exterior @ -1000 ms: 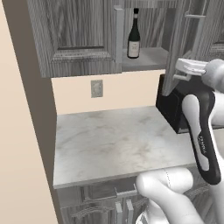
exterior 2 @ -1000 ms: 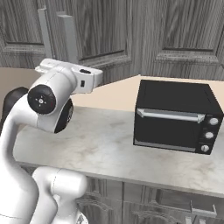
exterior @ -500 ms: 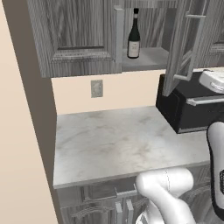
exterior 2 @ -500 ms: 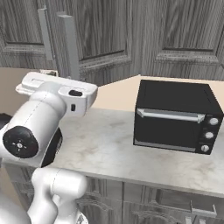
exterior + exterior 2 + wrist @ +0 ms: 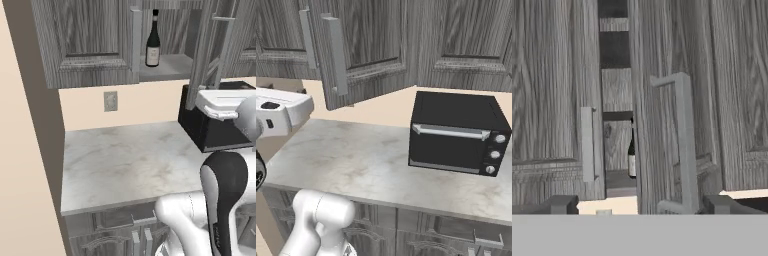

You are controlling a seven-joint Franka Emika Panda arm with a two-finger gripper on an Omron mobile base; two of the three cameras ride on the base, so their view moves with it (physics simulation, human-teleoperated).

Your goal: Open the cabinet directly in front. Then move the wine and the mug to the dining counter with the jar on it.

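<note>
The cabinet (image 5: 90, 45) hangs on the far wall above the marble worktop (image 5: 125, 165), and its right door (image 5: 677, 125) stands swung partly outward while the left door (image 5: 552, 100) looks shut, leaving a gap between them. Through that gap the wine (image 5: 152, 40) stands upright on the lower shelf, a dark bottle with a pale label, close to the inner edge of the left door. In the hand view the bottle (image 5: 632, 155) shows as a thin sliver between the two long silver bar handles (image 5: 684, 145). The gripper (image 5: 641, 205) faces the doors from a short way off, its two dark fingertips (image 5: 562, 204) spread wide with nothing between them and touching neither handle. Below the cabinet, a wall outlet (image 5: 110, 100) sits on the beige backsplash. To the right on the worktop stands a black toaster oven (image 5: 456, 132), its door closed and knobs on its right side.
</note>
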